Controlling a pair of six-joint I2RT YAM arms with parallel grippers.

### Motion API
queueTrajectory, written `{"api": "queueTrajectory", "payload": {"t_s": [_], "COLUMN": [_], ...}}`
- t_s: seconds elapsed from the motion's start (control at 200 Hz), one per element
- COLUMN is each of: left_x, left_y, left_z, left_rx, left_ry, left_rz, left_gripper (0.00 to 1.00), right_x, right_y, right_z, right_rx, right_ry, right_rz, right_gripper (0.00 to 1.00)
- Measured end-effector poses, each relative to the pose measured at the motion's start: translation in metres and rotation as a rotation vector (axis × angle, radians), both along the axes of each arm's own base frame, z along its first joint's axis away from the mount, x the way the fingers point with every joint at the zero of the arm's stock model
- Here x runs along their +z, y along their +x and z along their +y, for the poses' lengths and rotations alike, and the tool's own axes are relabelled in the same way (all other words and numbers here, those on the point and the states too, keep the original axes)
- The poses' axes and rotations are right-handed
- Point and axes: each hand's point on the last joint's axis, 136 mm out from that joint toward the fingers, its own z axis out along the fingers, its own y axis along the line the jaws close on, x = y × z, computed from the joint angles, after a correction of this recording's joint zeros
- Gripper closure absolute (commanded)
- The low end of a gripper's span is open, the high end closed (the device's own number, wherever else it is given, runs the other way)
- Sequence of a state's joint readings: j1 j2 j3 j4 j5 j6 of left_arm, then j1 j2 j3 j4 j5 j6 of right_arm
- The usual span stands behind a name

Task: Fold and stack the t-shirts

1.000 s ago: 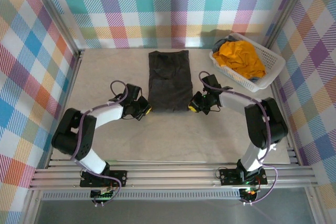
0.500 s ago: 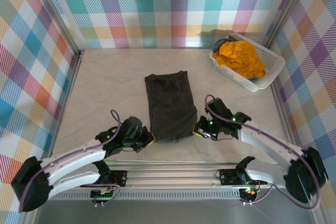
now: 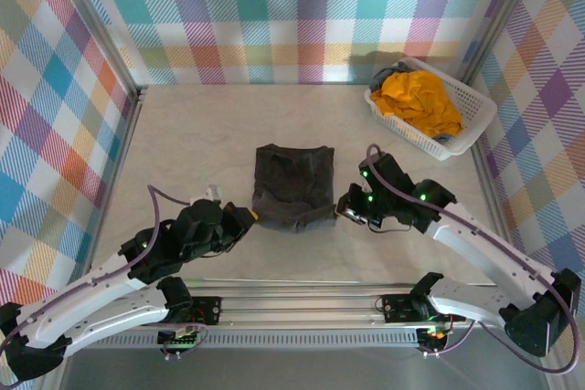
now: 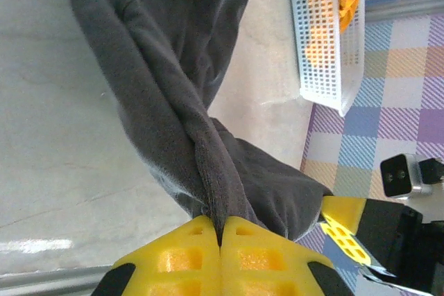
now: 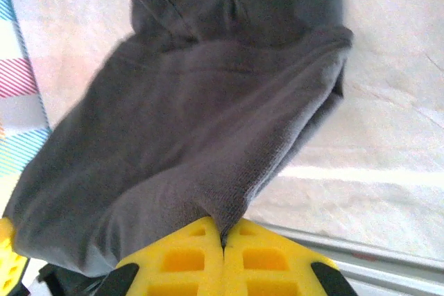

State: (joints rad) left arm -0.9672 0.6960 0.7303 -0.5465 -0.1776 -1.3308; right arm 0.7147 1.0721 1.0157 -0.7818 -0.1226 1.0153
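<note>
- Since half a second ago, the grey shirt (image 3: 292, 187) reads shorter from above: its near edge has been lifted off the table (image 3: 183, 134) and carried toward the far edge, both wrists moving with it.
- Grey shirt: lies at the middle of the table, far part flat, near part raised and bunched between the two grippers.
- Left gripper (image 3: 249, 219): at the shirt's near-left corner. In its wrist view the yellow fingers (image 4: 187, 258) are pressed together on a twisted ridge of grey cloth.
- Right gripper (image 3: 345, 207): at the near-right corner. Its wrist view shows the fingers (image 5: 187, 258) closed on a fold of the same cloth, which hangs up and away from them.
- Left arm: stretched low from the near-left corner, forearm running diagonally toward the centre.
- Right arm: reaches in from the near-right corner, wrist turned leftward toward the shirt.
- Yellow shirt (image 3: 420, 102): heaped in the white basket (image 3: 475, 125) at the far-right corner, well apart from both grippers.
</note>
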Motion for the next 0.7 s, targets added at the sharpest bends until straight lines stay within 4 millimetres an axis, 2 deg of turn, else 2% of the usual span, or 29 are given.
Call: {"api": "queueTrajectory", "payload": {"t_s": [0.1, 0.2, 0.4, 0.53, 0.595, 0.7], "left_x": [0.008, 0.009, 0.004, -0.01, -0.021, -0.044], "left_y": [0.013, 0.037, 0.093, 0.135, 0.164, 0.221], "left_z": [0.0, 0.007, 0.021, 0.025, 0.029, 0.034], "left_rx": [0.035, 0.112, 0.216, 0.25, 0.261, 0.272], "left_ry": [0.031, 0.062, 0.115, 0.139, 0.158, 0.179], "left_rz": [-0.008, 0.016, 0.084, 0.139, 0.181, 0.232], "left_gripper": [1.0, 1.0, 1.0, 1.0, 1.0, 0.77], "right_x": [0.013, 0.017, 0.011, 0.002, -0.009, -0.029], "right_y": [0.022, 0.048, 0.094, 0.136, 0.162, 0.212], "right_z": [0.004, 0.005, 0.008, 0.01, 0.01, 0.009], "right_rx": [-0.02, -0.043, -0.076, -0.108, -0.127, -0.154], "right_ry": [-0.003, -0.015, -0.018, 0.001, 0.004, 0.01], "right_rz": [-0.018, -0.019, 0.022, 0.069, 0.096, 0.125], "right_gripper": [1.0, 1.0, 1.0, 1.0, 0.88, 0.68]}}
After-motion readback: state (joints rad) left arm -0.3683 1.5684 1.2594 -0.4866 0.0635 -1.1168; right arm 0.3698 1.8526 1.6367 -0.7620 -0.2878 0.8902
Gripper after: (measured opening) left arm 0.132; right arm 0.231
